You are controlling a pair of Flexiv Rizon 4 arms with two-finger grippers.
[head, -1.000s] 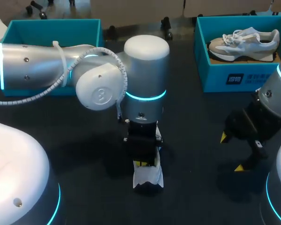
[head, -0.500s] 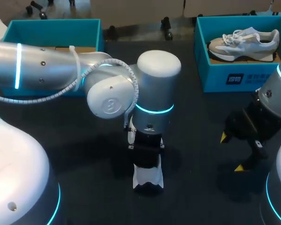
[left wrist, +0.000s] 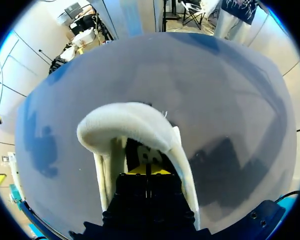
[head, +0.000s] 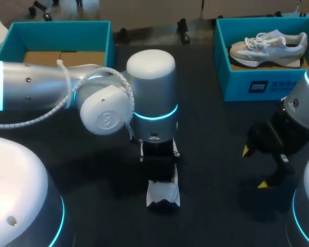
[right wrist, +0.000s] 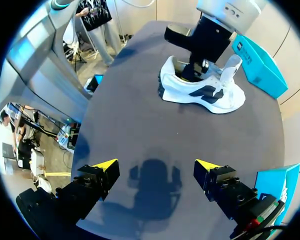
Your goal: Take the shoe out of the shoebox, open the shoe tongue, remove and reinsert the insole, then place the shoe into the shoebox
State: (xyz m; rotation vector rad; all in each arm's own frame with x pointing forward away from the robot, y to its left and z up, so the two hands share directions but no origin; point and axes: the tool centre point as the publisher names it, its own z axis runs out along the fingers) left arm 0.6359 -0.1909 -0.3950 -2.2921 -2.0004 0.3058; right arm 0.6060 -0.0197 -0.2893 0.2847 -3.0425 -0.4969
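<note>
— Left gripper [left wrist: 148,171]?

— Closed down to a thin seam, yellow tips side by side. Sunk into the opening of the white shoe [right wrist: 200,90], with the padded white rim arching just ahead of the tips and the inner walls close on both flanks. Impossible to tell whether anything thin sits pinched in that seam.

— And where does the shoe sit?

— Out of any box, upright on its sole on the dark table [head: 211,134], directly under the left fingers. From the right wrist, shows dark side markings and the tongue [right wrist: 231,64] standing up just beside the black gripper body.

— Right gripper [right wrist: 156,165]?

— Spread wide, with nothing between the tips and nothing touched. Hangs above bare table, with its own shadow straight below. Points towards the white shoe, which lies well ahead of the fingers and clearly apart from them.

— Boxes?

— Two teal ones along the far edge. One shoebox [head: 237,85] beyond the right gripper, well apart from it, holding a second shoe [head: 270,46], grey and white with white laces. The other box [head: 56,31] beyond the left arm [head: 41,87], partly hidden by it, with brown cardboard [head: 62,56] on its floor.
</note>
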